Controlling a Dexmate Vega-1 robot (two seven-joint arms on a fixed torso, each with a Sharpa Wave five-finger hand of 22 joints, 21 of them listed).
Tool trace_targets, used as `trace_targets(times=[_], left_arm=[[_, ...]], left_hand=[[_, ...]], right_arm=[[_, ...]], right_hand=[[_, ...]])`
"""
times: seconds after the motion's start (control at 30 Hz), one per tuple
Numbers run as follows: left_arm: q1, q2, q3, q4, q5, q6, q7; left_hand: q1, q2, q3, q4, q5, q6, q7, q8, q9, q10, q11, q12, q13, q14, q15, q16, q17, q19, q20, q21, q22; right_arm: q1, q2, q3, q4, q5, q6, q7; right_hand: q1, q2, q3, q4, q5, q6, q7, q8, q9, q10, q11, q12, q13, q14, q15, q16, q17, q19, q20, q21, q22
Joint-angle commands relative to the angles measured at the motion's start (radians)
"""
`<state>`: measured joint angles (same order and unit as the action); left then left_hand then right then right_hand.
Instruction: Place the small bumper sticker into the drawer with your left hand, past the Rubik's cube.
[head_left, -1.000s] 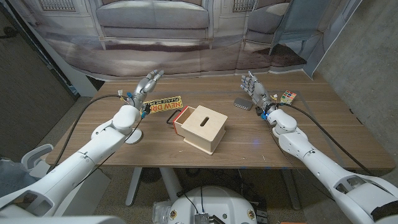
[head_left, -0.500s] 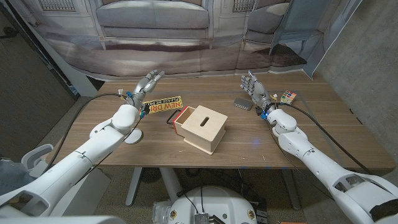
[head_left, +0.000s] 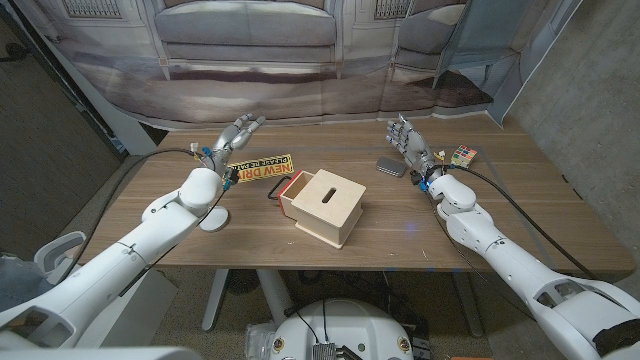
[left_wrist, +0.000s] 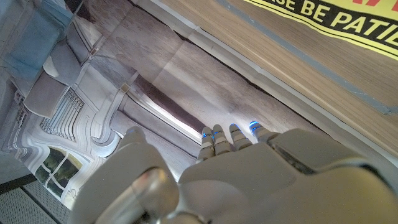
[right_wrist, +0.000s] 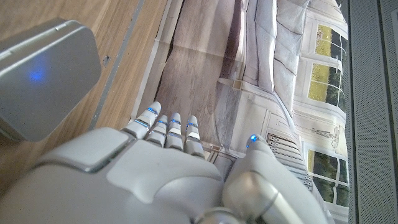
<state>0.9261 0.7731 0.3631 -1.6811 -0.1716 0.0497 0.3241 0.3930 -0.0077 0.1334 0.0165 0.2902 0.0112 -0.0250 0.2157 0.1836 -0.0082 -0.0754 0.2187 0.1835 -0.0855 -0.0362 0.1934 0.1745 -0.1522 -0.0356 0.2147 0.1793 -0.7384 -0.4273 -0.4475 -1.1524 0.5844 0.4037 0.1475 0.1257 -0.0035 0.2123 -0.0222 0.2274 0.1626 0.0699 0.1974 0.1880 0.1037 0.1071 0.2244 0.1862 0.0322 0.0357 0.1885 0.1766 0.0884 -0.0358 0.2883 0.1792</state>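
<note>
Flat yellow-and-black bumper sticker (head_left: 260, 168) lies on the wood-grain table (head_left: 400, 225), beside the left robot hand (head_left: 233, 135), fingers spread, empty. Right robot hand (head_left: 407, 140) likewise empty; its wrist view catches a rounded grey metal tin (right_wrist: 43, 74) up close. The boxy plywood drawer (head_left: 322, 205) sits mid-table.

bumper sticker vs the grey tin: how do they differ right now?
The bumper sticker is a flat yellow-and-black printed strip; the grey tin is a plain rounded box with some height. The sticker lies by the left hand, its end just short of the red drawer; the tin lies by the right hand. Both rest on the table, unheld.
</note>
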Motion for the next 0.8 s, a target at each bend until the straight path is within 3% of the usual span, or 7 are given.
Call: trace_targets(times=[0.03,0.8], left_arm=[[0.017,0.021,0.004,-0.038,0.045,0.053,0.029],[0.004,0.049,0.042,-0.089,0.138,0.188,0.042]], left_hand=[[0.01,0.001,0.0,-0.007,0.001,-0.001,-0.011,0.006,0.006,0.002,-0.01,0.0,0.006,-0.003,-0.016,-0.003,0.004,0.006,-0.046,0.003,0.002],[0.027,0.002,-0.001,-0.016,0.002,-0.001,-0.018,0.001,0.006,-0.007,-0.018,-0.007,0.006,-0.012,-0.018,-0.007,0.004,0.011,-0.031,0.001,0.003]], right_arm=[[-0.002,-0.001,-0.002,-0.007,-0.005,0.004,-0.001],[-0.007,-0.002,-0.001,-0.006,-0.001,0.005,0.001]], right_hand=[[0.004,0.005,0.004,-0.006,-0.002,0.008,-0.001,0.003,0.003,0.008,0.001,0.001,0.003,0.003,0.004,0.001,0.003,0.01,-0.008,-0.003,0.001],[0.004,0.005,0.001,-0.008,-0.003,0.008,-0.002,0.002,0.003,0.009,0.004,0.0,0.003,0.003,0.006,0.0,0.004,0.012,-0.007,-0.011,0.001]])
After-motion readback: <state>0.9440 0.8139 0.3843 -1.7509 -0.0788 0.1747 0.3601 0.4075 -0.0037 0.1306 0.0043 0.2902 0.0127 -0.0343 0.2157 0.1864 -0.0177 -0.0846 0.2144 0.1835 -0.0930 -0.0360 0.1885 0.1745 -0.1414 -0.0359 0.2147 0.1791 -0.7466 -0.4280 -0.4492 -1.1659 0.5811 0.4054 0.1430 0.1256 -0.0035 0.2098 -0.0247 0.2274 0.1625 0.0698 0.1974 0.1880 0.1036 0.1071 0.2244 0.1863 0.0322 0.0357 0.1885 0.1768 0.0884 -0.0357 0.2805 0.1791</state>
